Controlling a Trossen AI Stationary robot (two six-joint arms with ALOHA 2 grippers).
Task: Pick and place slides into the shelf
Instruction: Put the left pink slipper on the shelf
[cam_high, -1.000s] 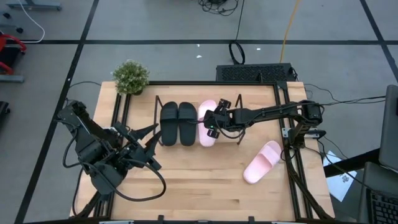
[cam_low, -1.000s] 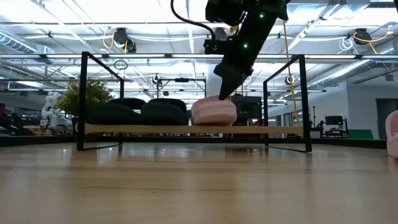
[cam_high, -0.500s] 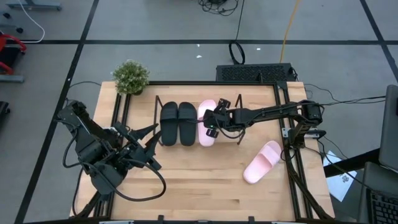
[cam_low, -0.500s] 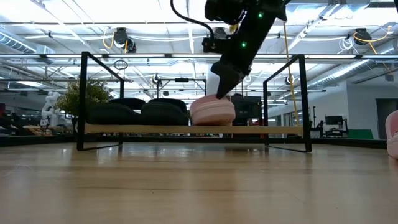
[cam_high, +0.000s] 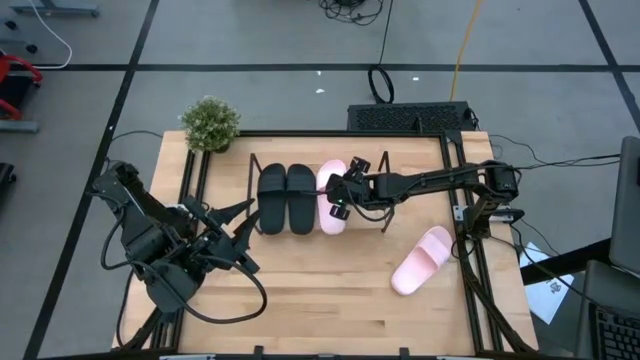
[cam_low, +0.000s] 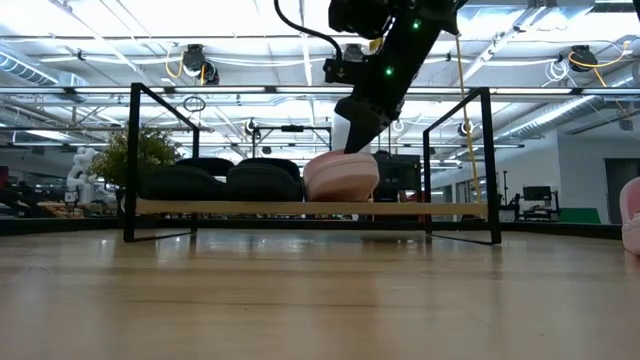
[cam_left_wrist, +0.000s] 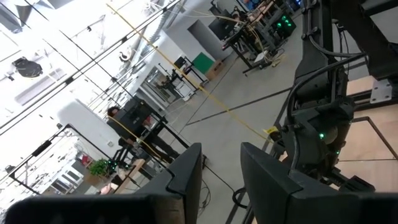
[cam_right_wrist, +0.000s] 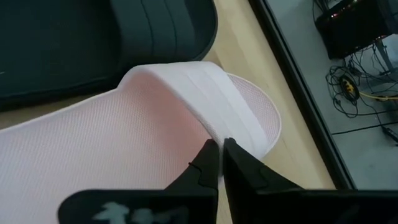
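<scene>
On the shelf (cam_high: 252, 166), my right gripper (cam_high: 340, 200) is clamped on the strap of a pink slide (cam_high: 333, 203), which lies lengthwise front to back beside the two black slides (cam_high: 286, 198). The other pink slide (cam_high: 421, 259) lies angled on the table (cam_high: 330, 290), well apart. My left gripper (cam_high: 243, 232) waits open. White writing shows on my right gripper.

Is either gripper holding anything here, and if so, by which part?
The right gripper pinches the strap of the pink slide in the shelf. The left gripper holds nothing.
</scene>
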